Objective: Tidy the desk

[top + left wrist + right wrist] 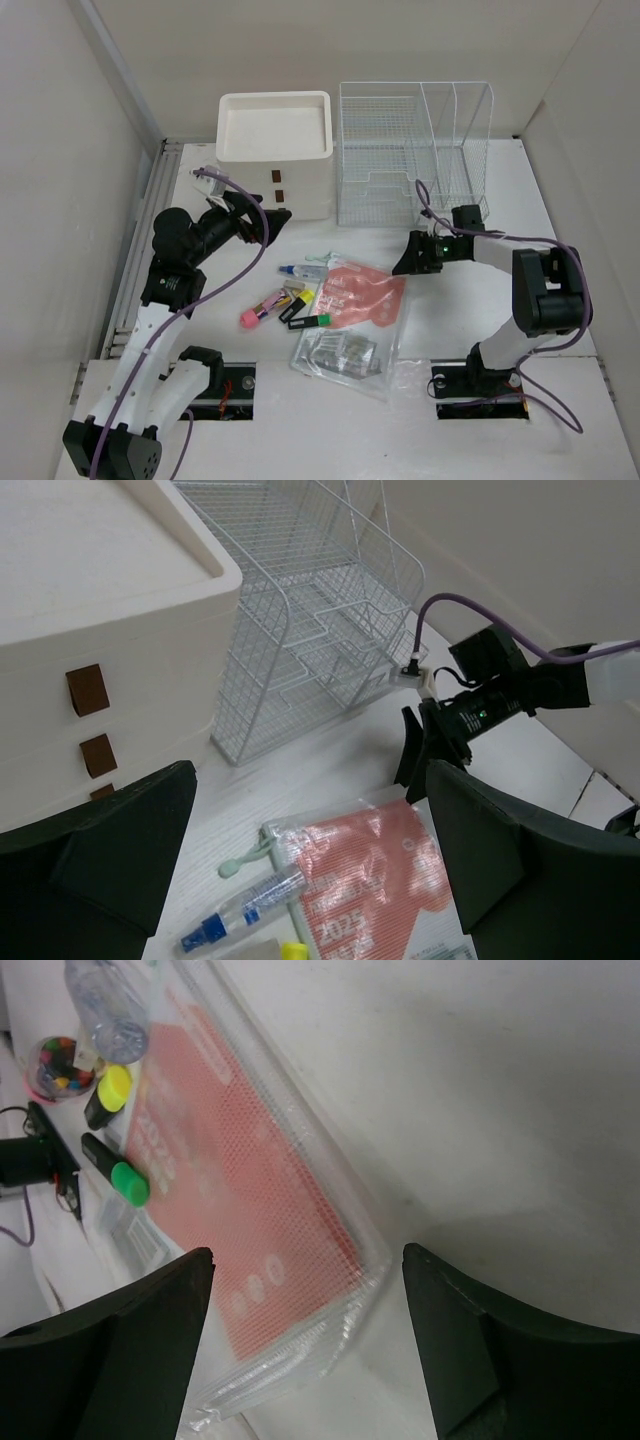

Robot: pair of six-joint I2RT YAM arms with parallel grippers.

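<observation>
The white desk [540, 190] fills the middle of the top view, with beige walls around it. At the back, in the upper middle of that view, a white drawer box [275, 150] with brown handles stands on it. A white wire rack [410, 150] stands just beside the box, on its right.

A small heap of things lies in the middle of the desk. There is a clear pouch [365, 290] with a red paper inside. To the left of it lie a green-cap marker [310, 321], a yellow-cap marker [297, 300] and a small bottle [300, 271] with a blue cap. A little pink tub [58, 1068] of coloured beads sits at the left end of the heap. A small clear bag [340, 355] with dark bits in it lies within the lower part of the pouch.

The left gripper [265, 222] hangs in the left half of the top view, close to the front of the drawer box. In the left wrist view its two fingers [110, 850] stand wide apart, and there is nothing between them. The pouch and the bottle lie on the desk below.

The right gripper [408, 258] hangs right of the middle, near the pouch's upper right corner. In the right wrist view its fingers [120, 1340] are also spread wide and hold nothing. The corner of the pouch lies on the desk under the gap.
</observation>
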